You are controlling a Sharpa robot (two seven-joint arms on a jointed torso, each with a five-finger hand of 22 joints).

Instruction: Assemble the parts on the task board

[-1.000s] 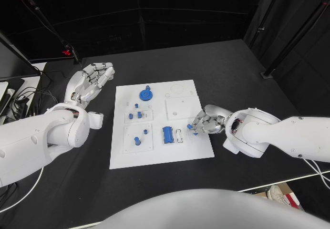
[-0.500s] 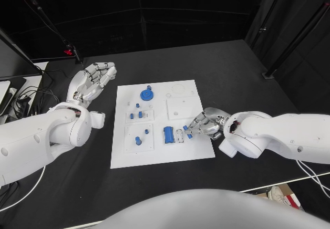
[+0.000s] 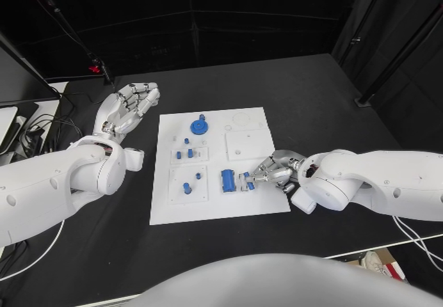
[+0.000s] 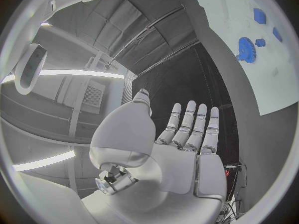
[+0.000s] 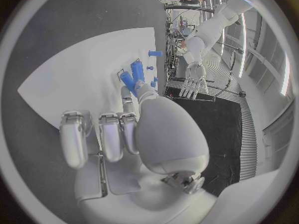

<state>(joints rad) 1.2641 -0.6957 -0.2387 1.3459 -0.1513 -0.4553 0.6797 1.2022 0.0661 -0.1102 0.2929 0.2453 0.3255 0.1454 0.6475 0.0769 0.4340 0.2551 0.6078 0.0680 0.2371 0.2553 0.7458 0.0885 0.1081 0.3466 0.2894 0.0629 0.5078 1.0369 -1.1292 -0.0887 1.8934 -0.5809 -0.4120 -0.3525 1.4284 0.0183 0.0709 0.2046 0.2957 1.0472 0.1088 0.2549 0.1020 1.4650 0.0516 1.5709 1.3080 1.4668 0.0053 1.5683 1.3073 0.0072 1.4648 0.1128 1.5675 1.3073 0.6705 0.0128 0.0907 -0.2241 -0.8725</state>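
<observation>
The white task board (image 3: pixel 214 208) lies mid-table. My right hand (image 3: pixel 274 170) reaches over its near right part and pinches a small blue part (image 3: pixel 248 183) at its fingertips, right beside the upright blue block (image 3: pixel 226 180). In the right wrist view the same small blue part (image 5: pixel 129 79) sits at the fingertips over the board (image 5: pixel 81 79). A blue gear (image 3: pixel 198 123) stands at the far end. My left hand (image 3: pixel 129 106) hovers off the board's far left corner, flat and holding nothing; the left wrist view shows this hand (image 4: pixel 184 149) with the gear (image 4: pixel 247 47) beyond.
Small blue pegs (image 3: pixel 185 153) stand in the left middle plate, and two more (image 3: pixel 185 188) in the near left plate. A plain square plate (image 3: pixel 244 144) lies beside my right hand. Cables and equipment (image 3: pixel 23 131) sit at the table's left edge.
My right hand has moved left and nearer over the board with the small blue part, bringing it down beside the blue block. The left hand stays put.
</observation>
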